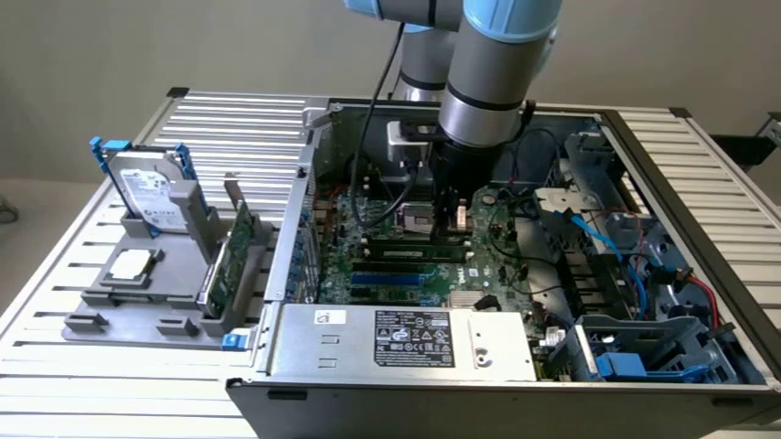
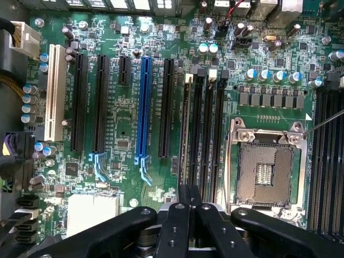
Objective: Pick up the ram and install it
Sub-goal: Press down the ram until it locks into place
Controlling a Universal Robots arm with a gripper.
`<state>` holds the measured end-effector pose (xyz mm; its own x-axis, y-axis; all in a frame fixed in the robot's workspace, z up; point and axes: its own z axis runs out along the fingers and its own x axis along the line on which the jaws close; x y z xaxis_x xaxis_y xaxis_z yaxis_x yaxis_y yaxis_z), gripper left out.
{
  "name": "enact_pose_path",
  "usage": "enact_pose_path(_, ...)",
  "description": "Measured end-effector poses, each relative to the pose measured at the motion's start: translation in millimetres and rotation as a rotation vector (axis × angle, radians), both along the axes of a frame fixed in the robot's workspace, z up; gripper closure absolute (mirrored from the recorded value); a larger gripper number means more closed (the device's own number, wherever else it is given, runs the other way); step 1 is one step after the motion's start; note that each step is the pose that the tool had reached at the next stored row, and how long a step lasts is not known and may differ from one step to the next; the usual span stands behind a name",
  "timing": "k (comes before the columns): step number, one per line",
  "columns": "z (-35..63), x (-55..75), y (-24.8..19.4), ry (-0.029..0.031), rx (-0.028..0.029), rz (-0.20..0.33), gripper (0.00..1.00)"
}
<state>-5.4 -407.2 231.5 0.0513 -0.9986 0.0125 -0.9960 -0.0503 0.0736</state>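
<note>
The gripper (image 2: 189, 207) is held shut, fingers pressed together, above the ram (image 2: 185, 134) seated in the motherboard (image 2: 123, 134) slot.

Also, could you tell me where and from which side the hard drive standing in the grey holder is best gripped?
Probably its free upper part, pinched across the two flat faces, coming from above. The hard drive stands on edge with its lower end sunk in the grey holder, leaving the top exposed.
</note>
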Motion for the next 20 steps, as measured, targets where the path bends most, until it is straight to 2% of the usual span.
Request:
enact_pose_path(13, -6.9, -0.2, -0.1, -0.0005, 0.0005, 0.000, 0.89)
enact_pose_path(14, -4.3, -0.2, 0.2, -0.0012, 0.0031, 0.000, 0.89)
enact_pose_path(17, 9.9, -1.3, 0.0, -0.0007, 0.0012, 0.000, 0.89)
enact_pose_path(20, 17.3, -6.5, -0.1, -0.0006, 0.0011, 0.000, 0.89)
